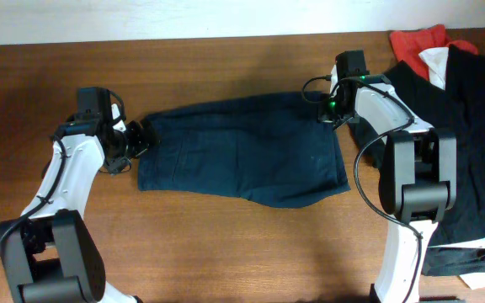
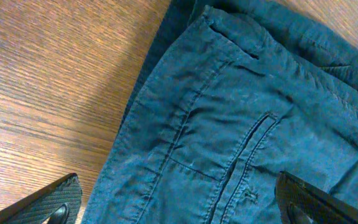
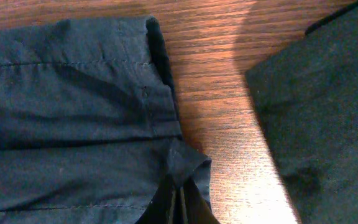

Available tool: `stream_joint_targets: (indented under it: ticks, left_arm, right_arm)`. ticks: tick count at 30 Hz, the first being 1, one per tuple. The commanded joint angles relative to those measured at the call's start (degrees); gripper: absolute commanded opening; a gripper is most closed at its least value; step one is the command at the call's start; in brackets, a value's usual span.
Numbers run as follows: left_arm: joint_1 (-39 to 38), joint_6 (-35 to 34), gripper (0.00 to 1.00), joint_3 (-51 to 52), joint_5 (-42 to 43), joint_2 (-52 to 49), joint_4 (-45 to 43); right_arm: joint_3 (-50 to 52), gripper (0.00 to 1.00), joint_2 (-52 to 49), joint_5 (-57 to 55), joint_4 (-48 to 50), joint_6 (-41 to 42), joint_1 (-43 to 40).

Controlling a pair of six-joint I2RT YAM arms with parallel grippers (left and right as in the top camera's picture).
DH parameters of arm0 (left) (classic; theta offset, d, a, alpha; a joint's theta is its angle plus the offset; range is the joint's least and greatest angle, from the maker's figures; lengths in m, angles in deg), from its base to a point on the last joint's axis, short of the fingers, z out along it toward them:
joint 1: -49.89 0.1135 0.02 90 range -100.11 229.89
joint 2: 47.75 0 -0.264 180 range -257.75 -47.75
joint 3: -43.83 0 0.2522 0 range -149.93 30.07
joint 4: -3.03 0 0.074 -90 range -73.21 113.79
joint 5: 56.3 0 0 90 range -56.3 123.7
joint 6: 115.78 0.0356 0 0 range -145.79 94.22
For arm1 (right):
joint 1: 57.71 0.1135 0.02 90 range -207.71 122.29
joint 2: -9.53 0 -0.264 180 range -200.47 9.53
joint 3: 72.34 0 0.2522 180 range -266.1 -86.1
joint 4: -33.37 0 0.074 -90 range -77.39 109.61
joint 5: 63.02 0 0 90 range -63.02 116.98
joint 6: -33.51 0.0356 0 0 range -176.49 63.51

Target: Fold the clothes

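Right gripper (image 3: 178,208) clamps a shorts (image 1: 242,151) fold, its fingertips in view at bottom centre.
Left gripper (image 2: 179,202) gapes wide over the left edge, holding nothing.

My overhead camera looks straight down on the worktop (image 1: 226,244) from well up, taking in all of the shorts (image 1: 242,151). My left wrist camera sits close over their left end, tilted down along the cloth, the left jaws at its bottom corners. My right wrist camera hangs just as close over their right end, the right jaws at bottom centre. All three share the shorts.
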Motion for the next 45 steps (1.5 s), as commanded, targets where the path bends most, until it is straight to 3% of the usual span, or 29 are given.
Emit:
stream_joint_targets:
  ticks: [1,11,19,24,31,33,39,42,44,45]
  left_arm:
    - [-0.1,1.1,0.99,-0.8,0.4,-0.3,0.1]
    - [-0.1,1.2,0.99,-0.8,0.4,-0.3,0.1]
    - [-0.1,1.2,0.99,-0.8,0.2,-0.3,0.5]
    - [-0.1,1.1,0.99,-0.8,0.2,-0.3,1.5]
    - [-0.1,1.1,0.99,-0.8,0.2,-0.3,2.4]
    - [-0.1,1.1,0.99,-0.8,0.2,-0.3,3.1]
    - [-0.1,1.2,0.99,-0.8,0.2,-0.3,3.9]
    - [-0.1,1.2,0.99,-0.8,0.2,-0.3,3.8]
    - [-0.1,1.2,0.99,-0.8,0.2,-0.3,3.7]
    - [-0.1,1.2,0.99,-0.8,0.2,-0.3,3.7]
  right_arm:
    - [-1.4,0.04,4.7,-1.3,-1.8,0.2,0.3]
    - [-14.6,0.04,14.3,1.7,-8.9,-1.2,2.8]
    - [-15.1,0.04,14.2,-3.2,-3.9,-4.5,8.4]
    - [-15.1,0.04,11.8,-10.1,3.3,-4.3,8.8]
    - [-15.1,0.05,1.3,-13.0,3.9,-0.8,7.3]
    - [-15.1,0.20,-1.3,-13.2,3.7,1.3,6.3]
    - [-15.2,0.50,-2.2,-12.5,-0.3,2.0,4.3]
    - [-15.2,0.75,1.4,-12.5,-4.7,2.0,3.5]
    - [-15.2,0.76,4.7,-12.3,-7.0,2.0,3.0]
    - [-15.2,0.72,7.2,-10.0,-9.5,1.5,2.9]
